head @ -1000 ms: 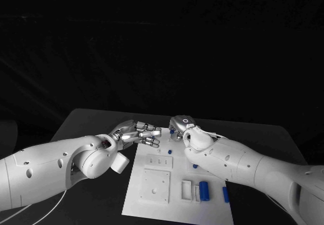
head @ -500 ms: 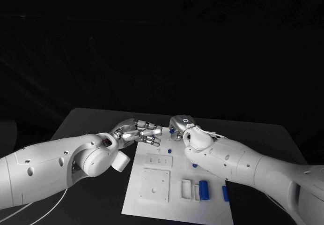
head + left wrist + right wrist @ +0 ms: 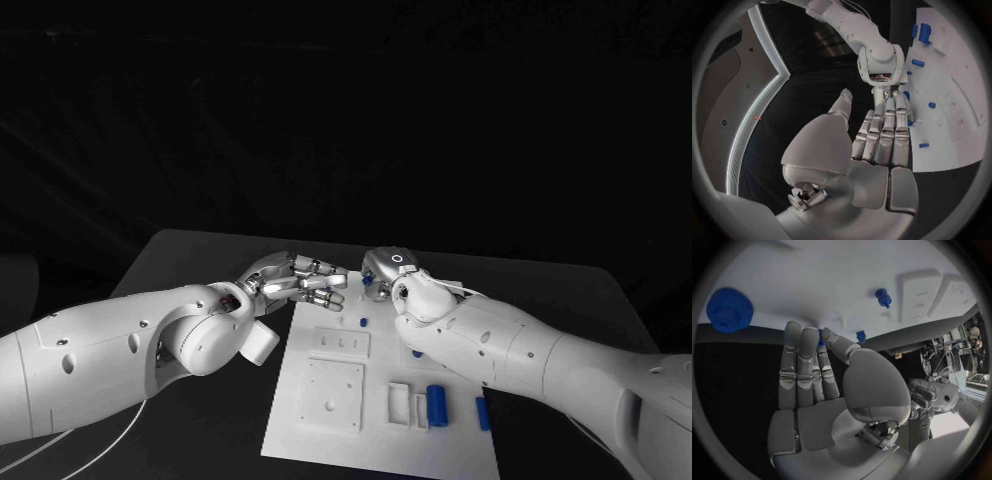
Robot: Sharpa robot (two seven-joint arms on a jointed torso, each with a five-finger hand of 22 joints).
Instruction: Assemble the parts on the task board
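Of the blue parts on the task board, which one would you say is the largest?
The blue gear near the right robot hand: it is a broad toothed disc, unlike the small peg and the slim cylinders.

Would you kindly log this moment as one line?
left hand: open, holds nothing | right hand: holds small blue part at task board far edge | blue gear: on board

A black table (image 3: 188, 255) stands before a dark, unlit backdrop with faint folds.
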